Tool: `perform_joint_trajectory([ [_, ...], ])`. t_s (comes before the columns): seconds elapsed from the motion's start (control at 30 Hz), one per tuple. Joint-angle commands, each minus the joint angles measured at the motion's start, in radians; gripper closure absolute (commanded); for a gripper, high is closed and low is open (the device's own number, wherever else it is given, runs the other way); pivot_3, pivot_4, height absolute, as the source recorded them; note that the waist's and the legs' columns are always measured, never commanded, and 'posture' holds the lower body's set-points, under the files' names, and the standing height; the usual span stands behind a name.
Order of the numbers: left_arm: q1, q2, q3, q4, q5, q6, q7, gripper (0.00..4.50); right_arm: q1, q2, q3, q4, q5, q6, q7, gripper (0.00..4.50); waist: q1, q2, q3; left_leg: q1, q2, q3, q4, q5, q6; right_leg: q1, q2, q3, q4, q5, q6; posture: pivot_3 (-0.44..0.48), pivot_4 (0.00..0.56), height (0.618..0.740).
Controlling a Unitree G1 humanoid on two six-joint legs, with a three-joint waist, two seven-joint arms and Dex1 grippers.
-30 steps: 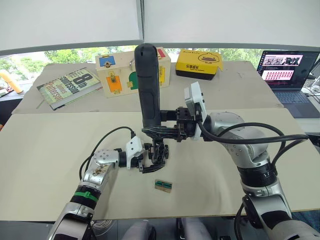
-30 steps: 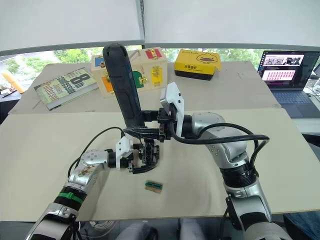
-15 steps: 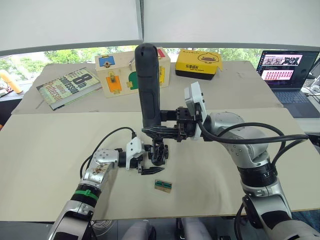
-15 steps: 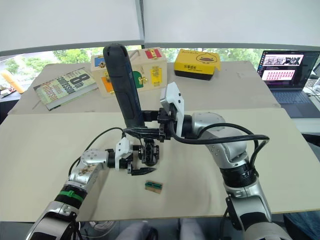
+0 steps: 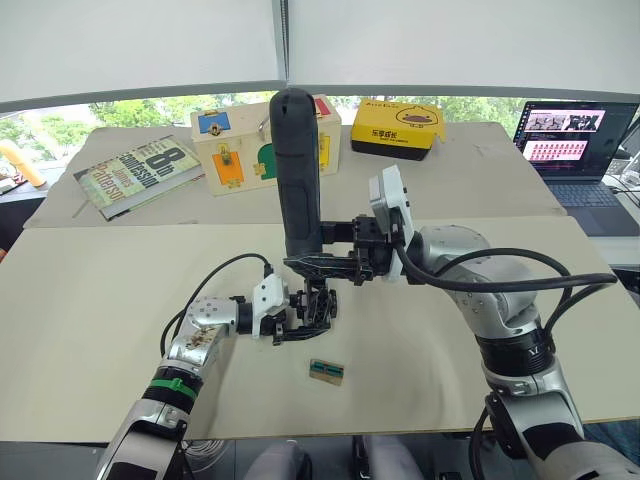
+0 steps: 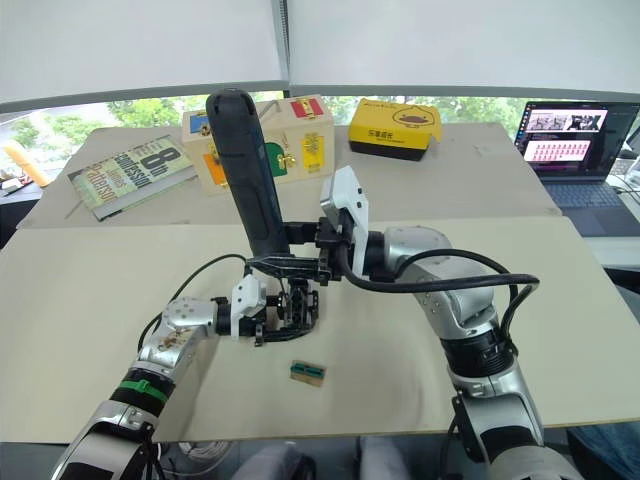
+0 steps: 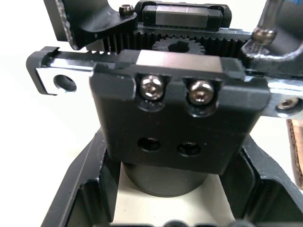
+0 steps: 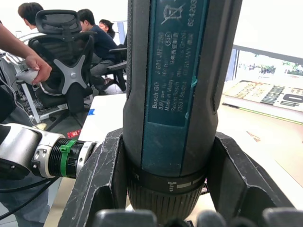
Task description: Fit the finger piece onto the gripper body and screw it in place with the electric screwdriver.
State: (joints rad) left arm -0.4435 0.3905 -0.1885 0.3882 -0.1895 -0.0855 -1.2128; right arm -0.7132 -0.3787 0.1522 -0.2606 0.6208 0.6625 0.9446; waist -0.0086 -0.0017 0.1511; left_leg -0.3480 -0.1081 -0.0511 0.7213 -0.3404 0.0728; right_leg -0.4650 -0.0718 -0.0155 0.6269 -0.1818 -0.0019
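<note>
At frame centre, the left gripper [image 5: 296, 322] clamps the chunky black gripper body [image 5: 318, 308] on the tabletop. Directly above it, the right gripper [image 5: 322, 264] grips the thick dark cylindrical electric screwdriver [image 5: 297, 170] — long axis upright, bit pointing down. Half a second ago the left fingers were spread wider — now closed in.

Head stereo pair: both eyes look forward and down over the table [image 5: 90, 330] from above its near edge, sharing the whole tabletop. Left wrist camera: very close on the gripper body [image 7: 177, 118]. Right wrist camera: very close on the upright electric screwdriver [image 8: 177, 94], office chairs beyond.
</note>
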Motion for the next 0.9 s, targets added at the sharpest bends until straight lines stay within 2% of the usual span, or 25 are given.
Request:
perform_joint_trajectory([
  [0.03, 0.02, 0.003, -0.022, 0.011, 0.022, 0.019, 0.006, 2.17, 0.007, 0.005, 0.008, -0.047, -0.002, -0.013, -0.011, 2.59, 0.0, 0.0, 0.0, 0.0, 0.0, 0.0, 0.0, 0.0, 0.0, 0.0, 0.0, 0.0, 0.0, 0.0, 0.0, 0.0, 0.15, 0.74],
  [0.23, 0.02, 0.008, -0.032, 0.006, 0.025, 0.052, 0.012, 2.17, 0.047, 0.004, 0.05, -0.032, -0.048, -0.039, -0.013, 2.59, 0.001, 0.0, -0.002, 0.002, 0.0, 0.0, 0.0, 0.0, 0.0, 0.002, 0.0, 0.0, 0.0, 0.0, 0.0, 0.0, 0.15, 0.74],
  [0.4, 0.021, 0.012, -0.035, 0.006, 0.023, 0.064, 0.009, 2.17, 0.062, -0.004, 0.072, -0.013, -0.065, -0.051, 0.0, 2.59, 0.001, 0.0, -0.003, 0.01, 0.0, 0.0, -0.002, 0.0, 0.0, 0.009, 0.0, 0.001, -0.001, 0.0, 0.0, 0.0, 0.15, 0.74],
  [0.9, 0.026, 0.013, -0.031, 0.008, 0.02, 0.065, 0.007, 2.17, 0.081, 0.001, 0.113, 0.05, -0.102, -0.041, -0.029, 2.59, -0.001, 0.0, -0.015, 0.012, 0.001, 0.0, -0.005, 0.0, 0.0, 0.009, 0.0, 0.002, -0.001, 0.0, 0.0, 0.0, 0.15, 0.74],
])
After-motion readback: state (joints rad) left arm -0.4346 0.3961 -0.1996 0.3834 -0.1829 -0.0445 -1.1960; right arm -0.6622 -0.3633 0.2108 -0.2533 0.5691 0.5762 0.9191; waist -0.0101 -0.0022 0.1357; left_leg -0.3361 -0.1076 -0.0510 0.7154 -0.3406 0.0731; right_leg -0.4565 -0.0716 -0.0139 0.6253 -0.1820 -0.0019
